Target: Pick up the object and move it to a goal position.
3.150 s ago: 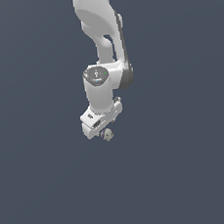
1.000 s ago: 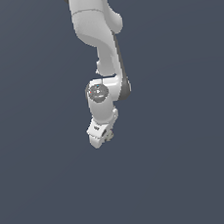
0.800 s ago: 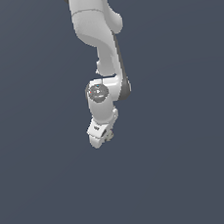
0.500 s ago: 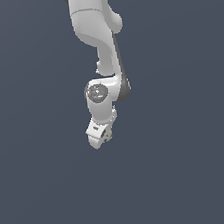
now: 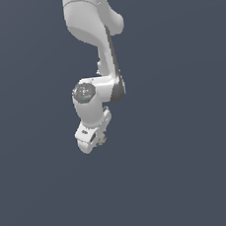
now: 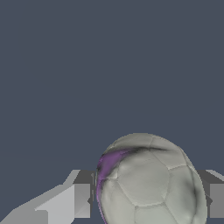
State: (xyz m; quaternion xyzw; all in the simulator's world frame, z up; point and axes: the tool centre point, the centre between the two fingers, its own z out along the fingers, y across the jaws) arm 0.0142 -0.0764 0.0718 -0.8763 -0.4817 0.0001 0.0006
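The object (image 6: 148,181) is a round beige-grey ball with panel seams and a purple patch. In the wrist view it sits between my two fingers (image 6: 81,199), which press on both its sides. In the exterior view my white gripper (image 5: 99,141) hangs in the middle of the picture, and only a small sliver of the object (image 5: 102,140) shows beside the hand. My gripper is shut on the object.
The white arm (image 5: 97,42) comes down from the top edge of the exterior view. Behind and below everything is a plain dark grey-blue surface (image 5: 191,175).
Since 3.1 s ago the arm has shifted a little toward the exterior view's left and turned, so the object is now mostly hidden behind the hand. Over the last second it moved visibly to the left.
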